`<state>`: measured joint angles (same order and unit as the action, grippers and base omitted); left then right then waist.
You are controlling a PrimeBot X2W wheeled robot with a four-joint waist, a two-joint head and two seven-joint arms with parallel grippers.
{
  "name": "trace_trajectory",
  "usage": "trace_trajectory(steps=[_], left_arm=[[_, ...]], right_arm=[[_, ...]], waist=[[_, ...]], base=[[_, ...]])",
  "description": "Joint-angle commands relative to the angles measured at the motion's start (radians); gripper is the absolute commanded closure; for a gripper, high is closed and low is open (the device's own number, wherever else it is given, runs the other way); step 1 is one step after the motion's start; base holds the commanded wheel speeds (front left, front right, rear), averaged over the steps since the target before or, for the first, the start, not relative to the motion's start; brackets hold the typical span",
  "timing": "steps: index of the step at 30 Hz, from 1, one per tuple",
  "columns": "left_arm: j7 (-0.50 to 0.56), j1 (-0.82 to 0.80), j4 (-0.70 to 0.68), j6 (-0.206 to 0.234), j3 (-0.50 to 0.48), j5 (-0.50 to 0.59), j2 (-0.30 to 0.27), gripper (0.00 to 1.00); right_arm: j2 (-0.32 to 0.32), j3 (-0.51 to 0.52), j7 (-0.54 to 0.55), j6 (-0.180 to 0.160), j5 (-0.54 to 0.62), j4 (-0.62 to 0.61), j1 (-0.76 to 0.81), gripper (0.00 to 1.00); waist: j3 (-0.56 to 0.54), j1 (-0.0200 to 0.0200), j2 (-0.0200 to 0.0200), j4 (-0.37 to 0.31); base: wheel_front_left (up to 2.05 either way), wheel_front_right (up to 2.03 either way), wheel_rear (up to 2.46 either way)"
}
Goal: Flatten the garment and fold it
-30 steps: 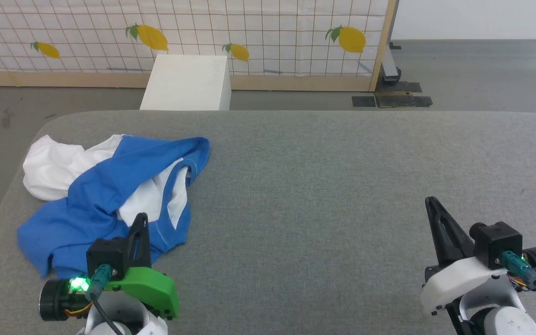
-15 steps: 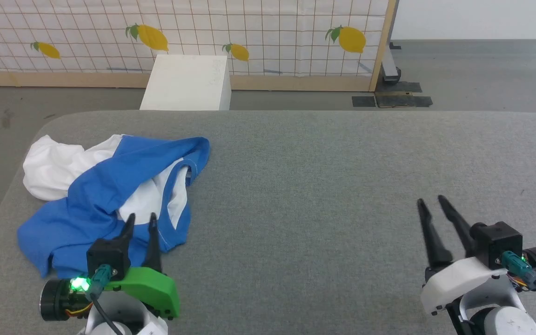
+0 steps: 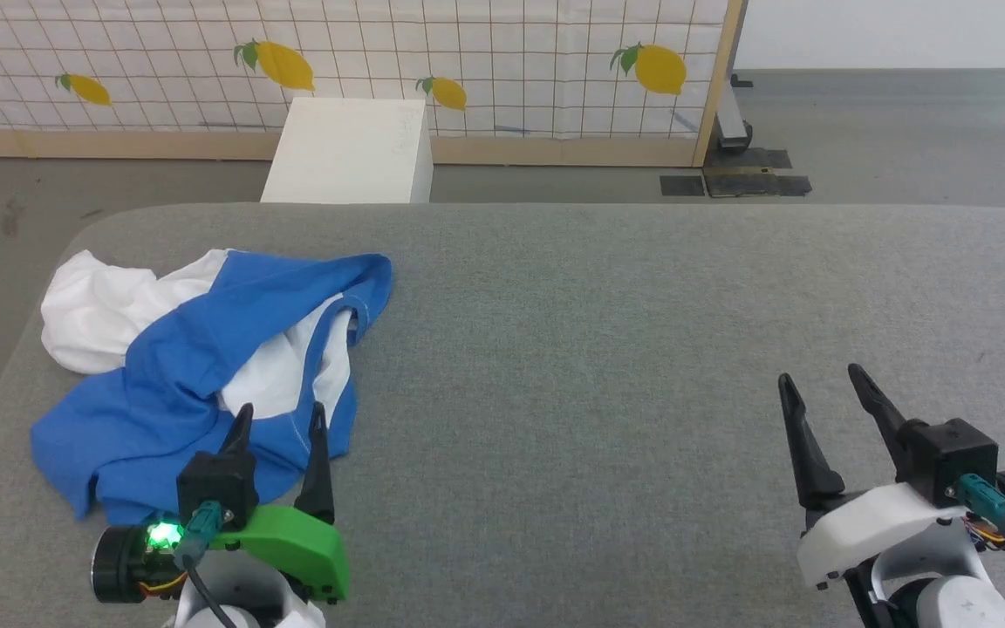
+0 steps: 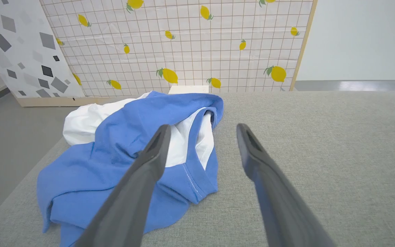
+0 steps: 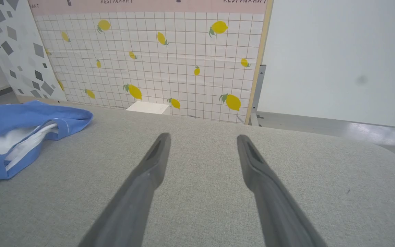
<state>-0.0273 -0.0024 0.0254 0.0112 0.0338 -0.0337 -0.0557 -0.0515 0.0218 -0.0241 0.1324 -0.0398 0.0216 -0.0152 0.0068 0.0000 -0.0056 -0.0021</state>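
We look down from the robot's head onto a wide grey padded table with rounded far corners. The garment lies crumpled on the table's left part, at about 9 o'clock from the middle of the view, close to the table's left edge. It is bunched rather than flat. A broad band of bright blue cloth runs across the top of the heap from 7 o'clock up to 1 o'clock. A puff of white cloth sticks out at its 10 o'clock end, and more white shows inside a blue-hemmed opening on its 4 o'clock side.

The left gripper sits at 7 o'clock in the view, on a green mount, its two dark fingers spread apart and pointing to 12 o'clock. Their tips overlap the near edge of the garment; we cannot tell whether they touch it. From the left wrist, one finger crosses the blue cloth. The other is over bare grey table just beside the hem, which shows in the gap between them.

The right gripper sits at 5 o'clock, on a white mount, its fingers also spread apart over bare table, well apart from the garment. From the right wrist, the garment lies at 9 o'clock, at the picture's left edge.

Beyond the table, at 11 o'clock, a white box stands on the grey floor against a screen of white grid tiles printed with yellow lemons.
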Motion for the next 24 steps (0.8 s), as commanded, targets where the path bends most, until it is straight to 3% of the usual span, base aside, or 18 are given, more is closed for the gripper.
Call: trace_trajectory(steps=[1,24], left_arm=[[-0.009,-0.011,0.006,0.011,0.005,-0.008,0.001,0.00],[-0.056,-0.036,0.042,0.044,0.041,-0.038,0.002,0.00]], right_arm=[[0.000,0.005,-0.011,0.000,-0.013,0.006,0.018,0.00],[0.000,0.030,-0.058,-0.001,-0.049,0.031,0.027,0.00]], waist=[[0.001,0.0000,0.0007,0.000],[0.020,0.0000,0.0017,0.014]], base=[[0.00,0.00,0.00],[0.00,0.00,0.00]])
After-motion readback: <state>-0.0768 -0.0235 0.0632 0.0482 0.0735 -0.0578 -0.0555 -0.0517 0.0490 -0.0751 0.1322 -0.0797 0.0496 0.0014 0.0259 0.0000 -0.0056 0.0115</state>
